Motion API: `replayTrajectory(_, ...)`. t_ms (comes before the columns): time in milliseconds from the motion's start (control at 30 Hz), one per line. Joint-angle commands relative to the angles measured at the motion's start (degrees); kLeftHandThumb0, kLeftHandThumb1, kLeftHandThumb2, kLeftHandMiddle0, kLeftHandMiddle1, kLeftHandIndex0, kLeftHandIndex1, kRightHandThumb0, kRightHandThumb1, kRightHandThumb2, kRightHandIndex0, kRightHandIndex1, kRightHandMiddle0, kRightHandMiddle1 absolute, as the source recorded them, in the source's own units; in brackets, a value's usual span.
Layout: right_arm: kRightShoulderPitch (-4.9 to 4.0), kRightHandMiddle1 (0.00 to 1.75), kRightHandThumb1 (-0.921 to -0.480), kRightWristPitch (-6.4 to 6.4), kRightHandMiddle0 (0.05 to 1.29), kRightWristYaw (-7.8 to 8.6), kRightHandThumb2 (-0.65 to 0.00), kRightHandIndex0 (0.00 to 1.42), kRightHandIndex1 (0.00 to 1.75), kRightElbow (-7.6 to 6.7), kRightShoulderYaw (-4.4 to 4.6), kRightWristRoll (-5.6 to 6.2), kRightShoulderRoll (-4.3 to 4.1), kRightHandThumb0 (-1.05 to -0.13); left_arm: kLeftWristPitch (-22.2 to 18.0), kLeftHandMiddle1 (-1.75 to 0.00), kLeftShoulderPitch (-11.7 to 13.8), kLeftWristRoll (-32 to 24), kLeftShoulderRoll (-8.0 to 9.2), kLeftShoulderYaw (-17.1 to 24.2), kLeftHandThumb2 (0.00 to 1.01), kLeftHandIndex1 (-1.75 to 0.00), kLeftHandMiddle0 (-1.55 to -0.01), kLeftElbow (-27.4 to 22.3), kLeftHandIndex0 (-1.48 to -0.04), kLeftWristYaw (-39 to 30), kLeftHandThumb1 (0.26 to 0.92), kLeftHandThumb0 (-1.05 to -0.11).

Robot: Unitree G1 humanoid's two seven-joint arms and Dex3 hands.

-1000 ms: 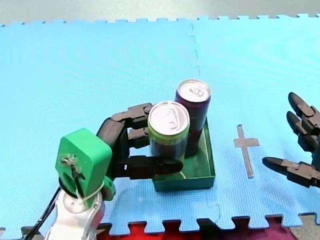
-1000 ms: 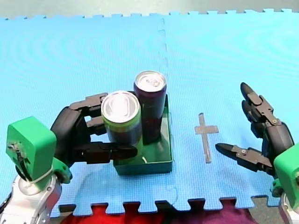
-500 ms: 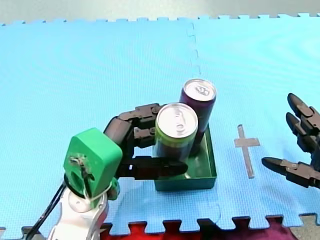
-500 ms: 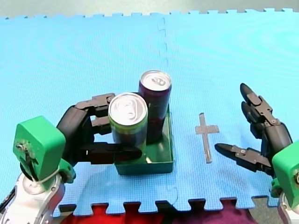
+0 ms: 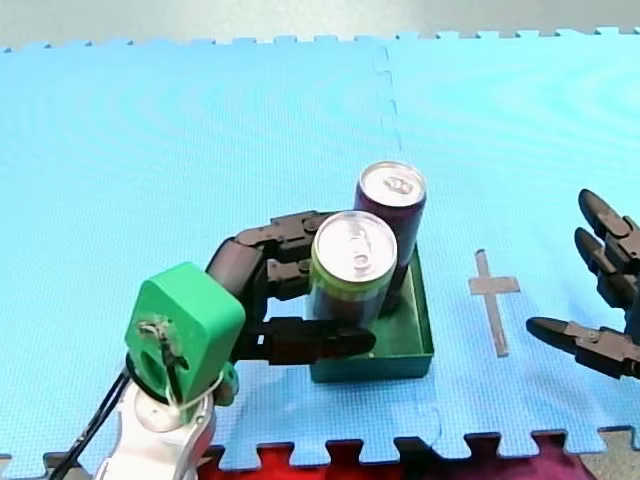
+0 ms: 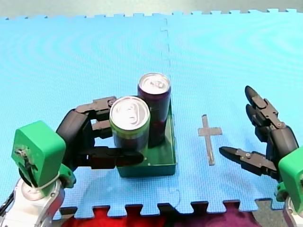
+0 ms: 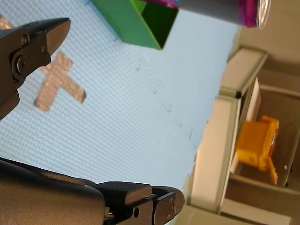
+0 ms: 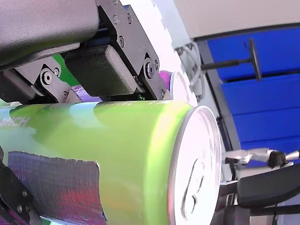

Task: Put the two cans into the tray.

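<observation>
Green can (image 5: pixel 348 270) upright, over the front-left part of the green tray (image 5: pixel 418 345); its base is hidden behind the tray wall, so cannot tell if it sits on the tray floor. Left hand (image 5: pixel 262 290) is closed around it from the left: two fingers (image 5: pixel 290 222) wrap the far side, thumb on the near side low on the can body. In the second wrist view the same green can (image 8: pixel 117 154) lies against the black finger pads (image 8: pixel 101 70), silver lid and pull tab facing the camera. Purple can (image 5: pixel 392 205) stands upright inside the tray toward its back, just behind the green can and about touching it, no hand on it.

Tray sits on the blue foam mat (image 5: pixel 200 150) near the front edge, mostly left of the mat seam. Grey tape cross (image 5: pixel 488 290) on the mat to the right of the tray, apart from it. Right hand (image 6: pixel 265 142) is off to the right of the cross, above the mat, holding nothing, fingers uncurled. Red cloth (image 5: pixel 330 460) shows past the mat's front edge
</observation>
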Motion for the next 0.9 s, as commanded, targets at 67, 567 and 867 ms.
replayTrajectory(67, 0.04, 0.00, -0.682, -0.38, 0.24, -0.06, -0.001, 0.23, 0.00, 0.03, -0.27, 0.24, -0.29, -0.711, 0.2, 0.00, -0.1, -0.3, 0.12, 0.0, 0.00, 0.00, -1.42, -1.0, -1.26, 0.1, 0.709, -0.448)
replayTrajectory(567, 0.62, 0.00, -0.687, -1.91, 0.24, 0.27, -0.001, 0.22, 0.00, -0.79, -0.75, 0.53, -0.56, -0.707, -4.6, 0.00, -1.6, -0.1, 0.21, 0.7, 0.00, 0.00, -1.42, 6.6, -1.26, 0.0, 0.707, -0.457)
replayTrajectory(867, 1.65, 0.00, -0.689, 0.10, 0.25, 0.46, -0.001, 0.22, 0.00, -3.98, -0.82, 1.18, -0.45, -0.724, -11.5, 0.00, -2.5, -1.3, 0.12, 2.3, 0.00, 0.00, -1.42, 13.5, -1.26, -1.4, 0.707, -0.457)
